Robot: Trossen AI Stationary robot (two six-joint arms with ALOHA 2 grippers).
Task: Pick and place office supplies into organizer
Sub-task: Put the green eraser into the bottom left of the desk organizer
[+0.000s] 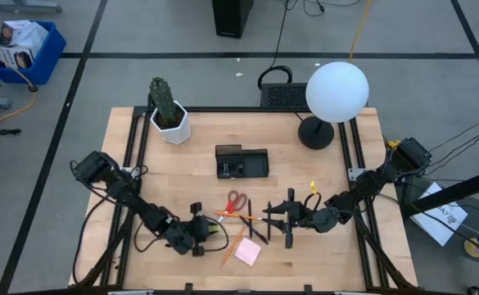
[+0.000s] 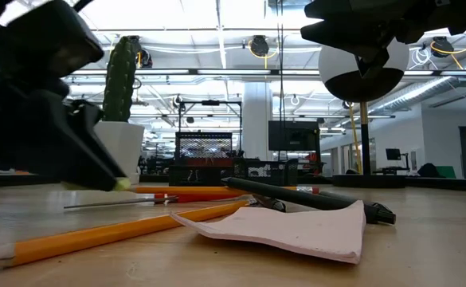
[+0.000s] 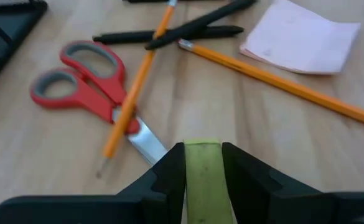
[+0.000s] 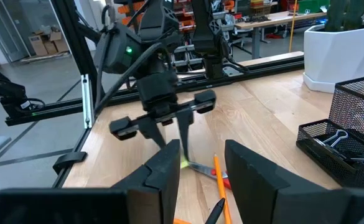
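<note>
Cactus pot (image 1: 169, 119), globe lamp (image 1: 336, 92), blue bin (image 1: 24, 51).

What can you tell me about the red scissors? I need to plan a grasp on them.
The scissors lie flat on the wooden table, closed as far as shows. Their two red plastic loop handles have grey inner linings; the metal blades run toward the left gripper, which is shut on a yellow-green object, and their tips are hidden behind it. An orange pencil lies across the scissors near the pivot. In the high view they sit before the black organizer, beside pens and a pink pad.
</note>
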